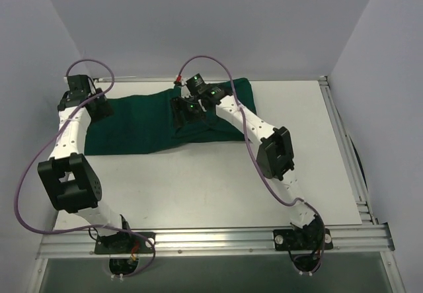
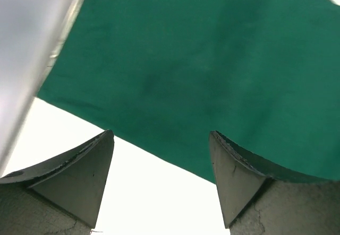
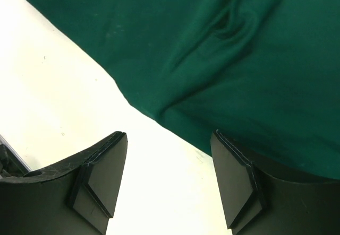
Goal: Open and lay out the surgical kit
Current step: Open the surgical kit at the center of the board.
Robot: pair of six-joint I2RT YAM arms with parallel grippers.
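The surgical kit shows only as its dark green cloth (image 1: 145,124), spread along the back of the white table, with folds near its right end. My left gripper (image 1: 102,110) hovers at the cloth's left end. Seen from the left wrist, the left gripper (image 2: 160,134) is open with nothing between its fingers, just above the cloth (image 2: 202,60) edge. My right gripper (image 1: 184,116) sits over the middle of the cloth. From the right wrist, the right gripper (image 3: 169,134) is open and empty, at a creased cloth (image 3: 239,60) edge with bare table beneath.
White table (image 1: 198,187) stretches in front of the cloth. Aluminium rails run along the front (image 1: 218,240) and right (image 1: 344,147) edges. Grey walls close in the back and sides; the left wall (image 2: 26,44) is close beside the left gripper.
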